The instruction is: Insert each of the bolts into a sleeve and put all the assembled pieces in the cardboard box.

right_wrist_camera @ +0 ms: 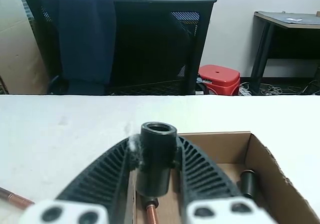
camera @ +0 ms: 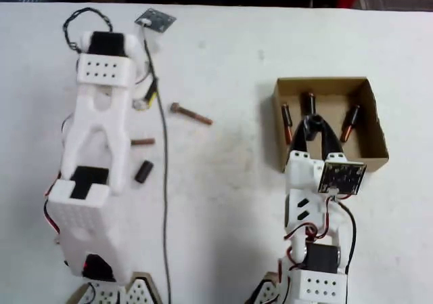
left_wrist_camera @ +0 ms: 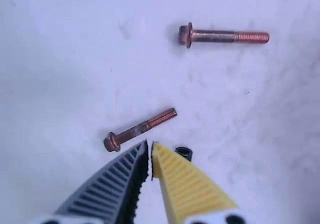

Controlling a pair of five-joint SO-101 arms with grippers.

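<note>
Two bolts lie loose on the white desk in the high view: a far bolt and a near bolt, with a spare sleeve just beside the near one and all three close to the left arm. The right end effector hangs over the box, where three pieces already lie.

From the left wrist, the left end effector is narrow, its fingers almost together and gripping nothing. Its tips sit between the near bolt and the sleeve, which looks like staging for the next pick. The far bolt lies well apart.

From the right wrist, the right end effector clamps the held piece upright, a sleeve alone. It is above the box, probably so that it drops inside.

The desk is plain and matte. Behind it stand a black chair and a red stool.
</note>
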